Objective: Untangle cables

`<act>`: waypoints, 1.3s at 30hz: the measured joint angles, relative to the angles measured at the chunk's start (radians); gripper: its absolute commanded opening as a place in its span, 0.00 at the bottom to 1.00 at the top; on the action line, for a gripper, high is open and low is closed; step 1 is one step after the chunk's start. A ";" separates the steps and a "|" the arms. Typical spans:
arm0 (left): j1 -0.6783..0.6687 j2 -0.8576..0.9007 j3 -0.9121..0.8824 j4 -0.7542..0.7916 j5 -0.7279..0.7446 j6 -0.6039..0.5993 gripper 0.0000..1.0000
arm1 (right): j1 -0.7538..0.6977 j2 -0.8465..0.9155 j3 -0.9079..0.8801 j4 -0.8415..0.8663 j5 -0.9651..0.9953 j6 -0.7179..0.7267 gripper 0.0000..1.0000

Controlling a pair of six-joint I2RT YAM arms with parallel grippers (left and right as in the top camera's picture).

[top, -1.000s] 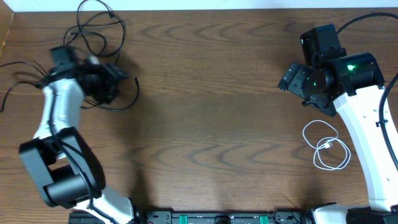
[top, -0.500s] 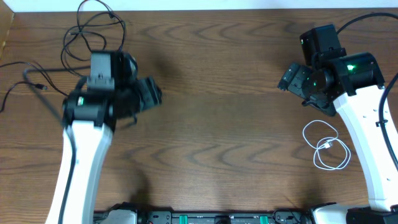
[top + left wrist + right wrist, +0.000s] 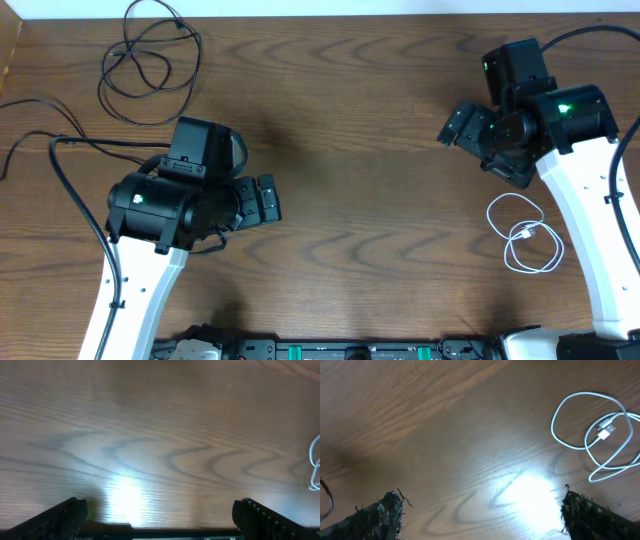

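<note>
One black cable (image 3: 150, 55) lies in loose loops at the back left of the table. A thin black loop (image 3: 205, 247) shows just under my left arm; the rest of it is hidden. The white cable (image 3: 525, 235) lies coiled at the right, beside my right arm; it also shows in the right wrist view (image 3: 600, 435) and at the edge of the left wrist view (image 3: 315, 462). My left gripper (image 3: 265, 200) (image 3: 162, 520) is open and empty over bare wood. My right gripper (image 3: 458, 125) (image 3: 485, 515) is open and empty, left of the white cable.
Thin black cables on the table run in from the left edge towards my left arm. The wooden table (image 3: 360, 150) spans the whole view. A short black cable arc (image 3: 326, 496) shows at the left edge of the right wrist view.
My left arm has swung from the black cables at the back left toward the front and centre, its gripper empty. My right gripper has shifted slightly left.
</note>
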State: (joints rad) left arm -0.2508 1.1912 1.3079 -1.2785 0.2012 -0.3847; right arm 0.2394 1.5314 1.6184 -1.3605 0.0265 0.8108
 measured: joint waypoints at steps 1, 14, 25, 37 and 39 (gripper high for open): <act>0.000 0.000 0.000 -0.001 0.006 0.000 0.98 | 0.000 0.000 0.000 -0.012 -0.001 -0.006 0.99; 0.000 0.000 -0.022 -0.004 0.030 0.000 0.98 | -0.100 0.000 -0.027 -0.331 0.360 0.163 0.99; 0.000 0.001 -0.024 -0.003 0.030 0.000 0.98 | -0.347 0.000 -0.328 -0.161 0.408 0.263 0.99; 0.000 0.001 -0.025 0.003 0.030 0.000 0.98 | -0.474 -0.001 -0.540 0.234 0.257 0.131 0.96; 0.000 0.002 -0.025 0.003 0.031 0.000 0.98 | -0.474 0.000 -0.575 0.330 0.177 0.040 0.96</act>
State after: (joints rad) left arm -0.2508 1.1927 1.2827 -1.2751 0.2321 -0.3847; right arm -0.2344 1.5318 1.0439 -1.0302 0.2031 0.8505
